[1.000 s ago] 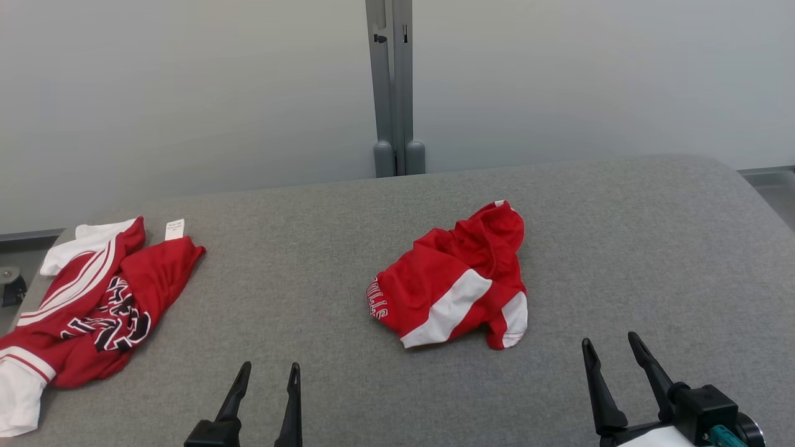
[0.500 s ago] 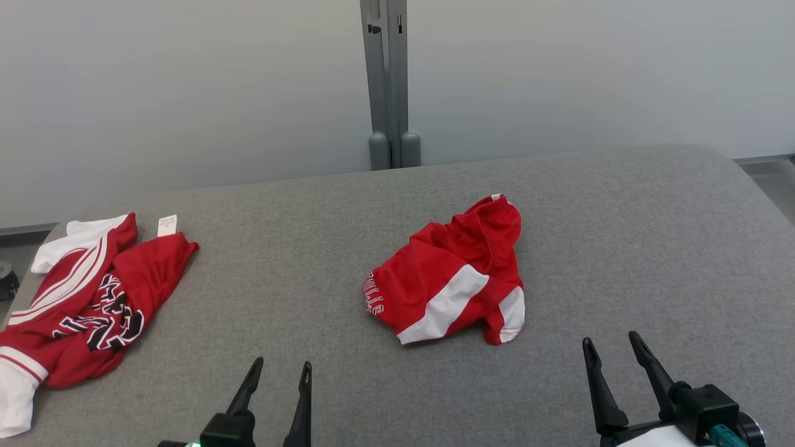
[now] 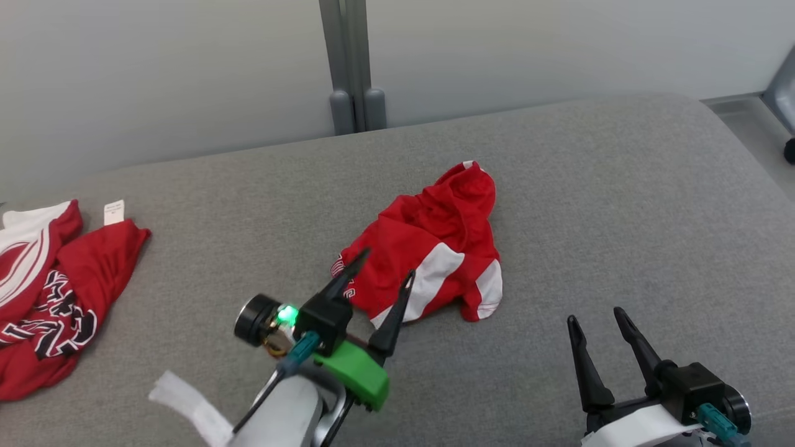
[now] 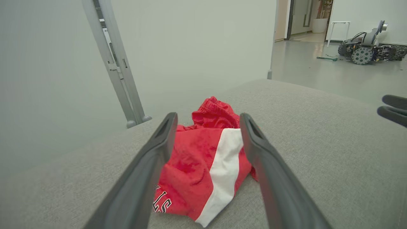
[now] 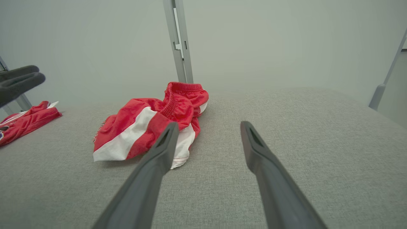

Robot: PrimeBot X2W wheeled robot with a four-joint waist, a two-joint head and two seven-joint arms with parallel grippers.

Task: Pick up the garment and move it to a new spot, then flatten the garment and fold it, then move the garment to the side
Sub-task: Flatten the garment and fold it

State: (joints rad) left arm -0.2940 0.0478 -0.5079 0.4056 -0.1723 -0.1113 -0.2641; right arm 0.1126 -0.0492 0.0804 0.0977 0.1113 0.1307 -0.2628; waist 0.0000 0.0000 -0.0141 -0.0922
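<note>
– Since the garment (image 3: 435, 242) lies crumpled near the middle of the counter (image 3: 621, 186), is any step done yet?

– None, I'd judge. It isn't lifted, flattened or folded, so the pick-up, the move, the spreading, the fold and the shift aside are all left to do.

– What does the head view give?

– The whole layout. The left jaws sit at 7 o'clock of the garment, spread wide and empty. One finger (image 3: 394, 310) overlaps its near hem, though I can't tell if it touches. The right jaws rest at 4 o'clock, well apart from the cloth, also released and holding nothing. A second red jersey (image 3: 56, 292) lies at the 9 o'clock edge.

– And the left wrist view?

– The garment (image 4: 203, 165) sits framed between the two open fingers (image 4: 149, 171), lettering at the near hem and the white stripe running up toward 12 o'clock. A doorway and a wheeled machine (image 4: 365, 51) show at 2 o'clock, which the head view lacks. The tips of the right jaws peek in at 3 o'clock.

– The right wrist view?

– The garment (image 5: 143, 127) lies at 10 o'clock of these fingers, off their line. Its ribbed waistband (image 5: 178, 92) is plain here, hardly readable from above. The jersey (image 5: 25, 119) sits at 9 o'clock.
</note>
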